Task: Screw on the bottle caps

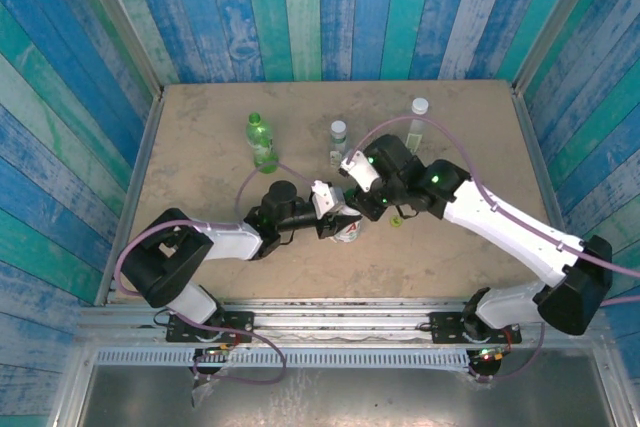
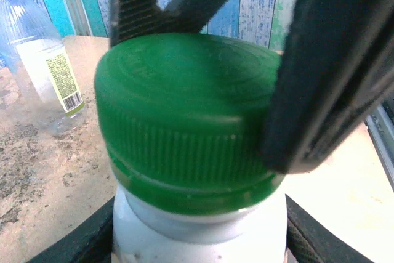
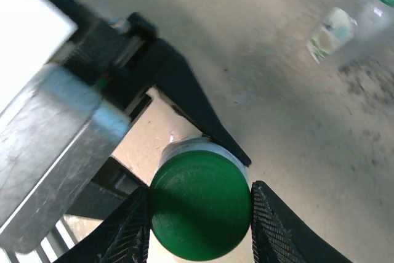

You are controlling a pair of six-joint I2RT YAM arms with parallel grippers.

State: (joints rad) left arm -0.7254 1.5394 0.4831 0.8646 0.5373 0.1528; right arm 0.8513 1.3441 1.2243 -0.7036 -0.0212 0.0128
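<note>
My left gripper (image 1: 338, 224) is shut on the body of the white bottle (image 2: 197, 229), its jaws on both sides of the bottle (image 1: 350, 233). A large dark green cap (image 2: 184, 109) sits on the bottle's neck. From above, my right gripper (image 3: 200, 214) is shut on that cap (image 3: 200, 204), with ribbed fingers (image 3: 277, 232) against its rim. The right gripper (image 1: 366, 207) hangs just over the left one. A small yellow-green cap (image 1: 397, 222) lies loose on the table to the right.
At the back of the table stand a green bottle (image 1: 262, 142) with a green cap, a short clear bottle (image 1: 338, 143) and a tall clear bottle (image 1: 418, 122), both with white caps. The tall clear bottle (image 2: 43, 72) stands right of the grip. Blue plank walls enclose the table.
</note>
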